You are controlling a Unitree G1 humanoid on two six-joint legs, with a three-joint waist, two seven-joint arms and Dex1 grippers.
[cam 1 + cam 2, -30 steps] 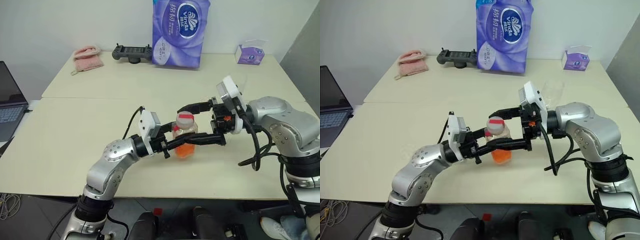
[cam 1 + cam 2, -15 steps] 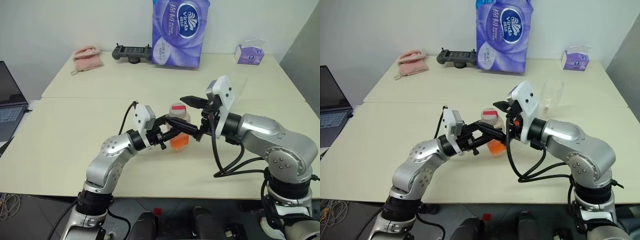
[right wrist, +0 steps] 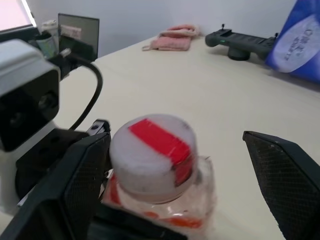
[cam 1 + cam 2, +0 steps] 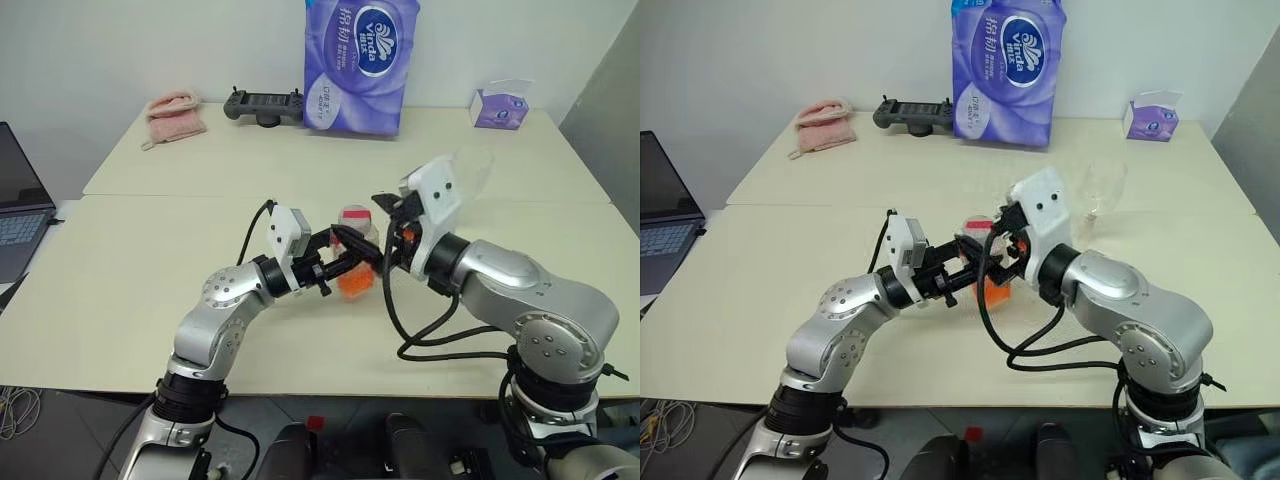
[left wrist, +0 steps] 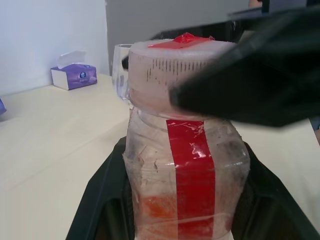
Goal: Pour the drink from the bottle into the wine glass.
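My left gripper (image 4: 349,264) is shut on the body of the bottle (image 4: 354,258), a small clear one with a red label strip (image 5: 192,185), and holds it upright above the table. The orange-red drink (image 5: 159,211) fills its lower part. My right gripper (image 3: 175,137) is open, with one finger (image 3: 75,192) on each side of the red-and-white cap (image 3: 152,152). In the left wrist view a black right fingertip (image 5: 250,85) lies across the cap. The wine glass (image 4: 1103,190) stands on the table behind my right wrist, partly hidden in the left eye view.
Along the back of the cream table (image 4: 150,290) are a tall purple tissue pack (image 4: 360,65), a small purple tissue box (image 4: 498,108), a black game controller (image 4: 265,103) and a pink cloth (image 4: 176,115). A laptop (image 4: 15,215) sits off the left edge.
My right wrist has swung round and the hand has closed in from the right, so its open jaws now straddle the cap. The left gripper has kept its hold on the bottle.
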